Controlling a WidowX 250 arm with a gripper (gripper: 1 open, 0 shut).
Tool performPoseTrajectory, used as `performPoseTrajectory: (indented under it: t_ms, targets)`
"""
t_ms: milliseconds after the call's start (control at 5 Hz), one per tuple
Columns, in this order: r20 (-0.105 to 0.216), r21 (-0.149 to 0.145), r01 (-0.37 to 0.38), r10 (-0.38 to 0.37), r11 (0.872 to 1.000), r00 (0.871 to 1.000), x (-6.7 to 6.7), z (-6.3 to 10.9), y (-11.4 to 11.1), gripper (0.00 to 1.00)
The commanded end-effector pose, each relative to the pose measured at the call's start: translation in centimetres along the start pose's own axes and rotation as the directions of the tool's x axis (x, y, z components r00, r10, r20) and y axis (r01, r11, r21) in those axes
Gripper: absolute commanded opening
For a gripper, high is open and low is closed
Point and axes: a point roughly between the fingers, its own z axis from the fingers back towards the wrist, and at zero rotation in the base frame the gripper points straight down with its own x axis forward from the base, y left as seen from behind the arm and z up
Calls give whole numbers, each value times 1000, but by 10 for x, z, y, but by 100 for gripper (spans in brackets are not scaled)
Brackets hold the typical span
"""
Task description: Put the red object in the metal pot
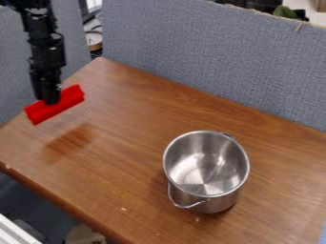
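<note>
The red object [53,106] is a bright red elongated block, hanging above the left edge of the wooden table [140,133]. My black gripper [49,94] comes down from the upper left and is shut on the red object from above. The metal pot [205,171] is shiny, round and empty, with a thin wire handle at its front. It stands upright on the table at the lower right, far from the gripper.
A grey fabric partition [204,57] runs along the back of the table. The table's front edge drops off to the floor. Bare wood lies between the block and the pot.
</note>
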Motion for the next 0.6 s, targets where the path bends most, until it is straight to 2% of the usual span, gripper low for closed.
performPoseTrajectory:
  t_ms: [0, 200, 400]
  targets:
    - [67, 91, -2, -4, 996, 998, 20, 44, -27, 0]
    - [95, 64, -101, 95, 993, 991, 4, 51, -13, 0]
    - [141, 67, -257, 246, 964, 959, -11, 57, 2, 0]
